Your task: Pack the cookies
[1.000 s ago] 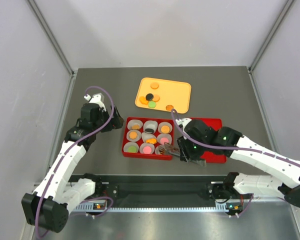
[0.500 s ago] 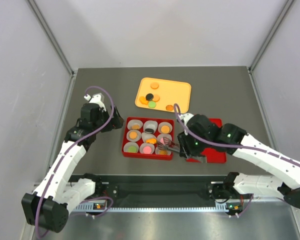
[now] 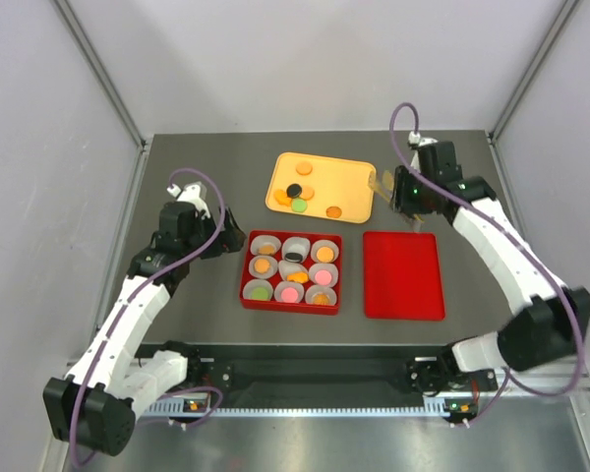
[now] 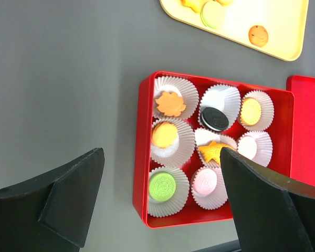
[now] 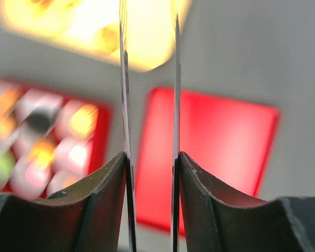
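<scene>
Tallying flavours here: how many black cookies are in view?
2. One black cookie lies on the yellow tray; the other sits in the red box, middle of its far row. More could hide under the tray's overlapping cookies.

The right tool (image 3: 388,189) holds tongs (image 3: 378,181) at the right edge of the yellow tray (image 3: 354,175) bearing cookies (image 3: 298,196).

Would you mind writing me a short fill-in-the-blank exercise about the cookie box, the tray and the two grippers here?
1. The red box holds ___ white paper cups.
2. Loose cookies lie on a ___ tray.
3. In the top view, the red lid lies to the ___ of the box.
4. The left gripper stands ___, while the right gripper clamps thin metal tongs.
Missing words: nine; yellow; right; open.
</scene>
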